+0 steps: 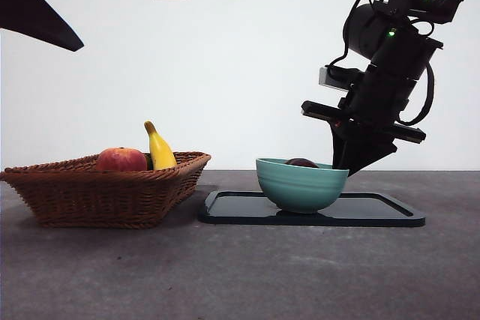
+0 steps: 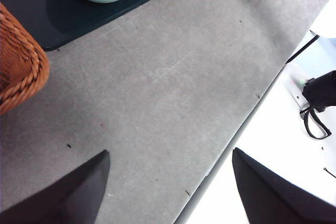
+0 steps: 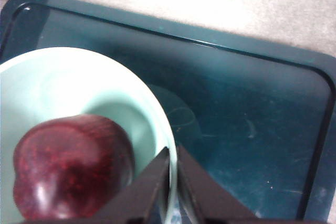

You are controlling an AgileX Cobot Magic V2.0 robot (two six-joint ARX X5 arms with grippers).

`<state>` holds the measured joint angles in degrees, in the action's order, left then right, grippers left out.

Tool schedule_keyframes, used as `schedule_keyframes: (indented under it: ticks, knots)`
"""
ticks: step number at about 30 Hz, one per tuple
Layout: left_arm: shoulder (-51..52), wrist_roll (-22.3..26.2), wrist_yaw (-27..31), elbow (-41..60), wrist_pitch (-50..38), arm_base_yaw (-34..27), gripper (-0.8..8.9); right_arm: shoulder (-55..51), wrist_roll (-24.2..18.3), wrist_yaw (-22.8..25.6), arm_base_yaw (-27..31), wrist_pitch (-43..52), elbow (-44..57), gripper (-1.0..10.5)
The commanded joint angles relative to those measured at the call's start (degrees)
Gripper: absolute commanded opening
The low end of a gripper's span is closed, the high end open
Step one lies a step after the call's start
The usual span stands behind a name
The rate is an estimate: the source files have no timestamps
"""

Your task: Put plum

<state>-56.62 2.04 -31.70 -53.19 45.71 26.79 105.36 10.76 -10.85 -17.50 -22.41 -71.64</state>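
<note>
Grey tabletop [image 1: 240,275] fills the near ground in the front view. On it at the left stands a woven wicker basket [image 1: 105,196] holding a red-orange peach-like fruit [image 1: 121,160] and a yellow banana [image 1: 160,149]. To its right lies a dark tray [image 1: 375,211], with a pale green bowl [image 1: 301,185] standing on its left part.

The plum [image 3: 71,166] sits inside the bowl, dark maroon and glossy; from the front only its top shows above the rim. Nothing grips it.

The right gripper [image 3: 173,182] reaches down from the upper right, its tips at the bowl's right rim. In the right wrist view the two black jaws stand nearly together with only a thin slit between them, clenched on the bowl's rim, which runs between them. The plum lies just beside them, apart.

The left gripper [image 2: 168,187] waits high at the left, jaws spread wide and empty, over bare table near the table's edge.

By the look of it the placing itself is done: the fruit rests in the bowl, free of the jaws. What is left seems to be opening the right jaws to let go of the rim, then the retreat. That calls for lifting the right gripper straight up and away from the rim, without hooking the bowl or tipping it on the tray.
</note>
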Motion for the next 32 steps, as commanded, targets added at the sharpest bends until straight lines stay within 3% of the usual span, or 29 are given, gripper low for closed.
schedule_keyframes:
  ticks: [1,5,17,24,32]
  knots:
    - [-0.28,0.26,-0.31,-0.61,-0.31,0.22,3.74,1.36,-0.22,-0.02,-0.15,0.07,-1.27,0.6]
    - [-0.28,0.26,-0.31,-0.61,-0.31,0.22,3.74,1.01,0.85,-0.04,-0.15,-0.13,-1.29,2.4]
    - [-0.28,0.48,-0.31,-0.61,-0.5,0.22,3.74,-10.95,0.76,0.37,-0.15,-3.37,-1.36,2.4]
    - [-0.28,0.48,-0.31,-0.61,-0.5,0.22,3.74,-24.7,-1.29,-2.93,-0.9,-11.89,-1.33,2.4]
    - [-0.28,0.48,-0.31,-0.61,-0.74,0.22,3.74,-39.41,-3.04,-0.9,-4.04,-24.13,-1.33,2.4]
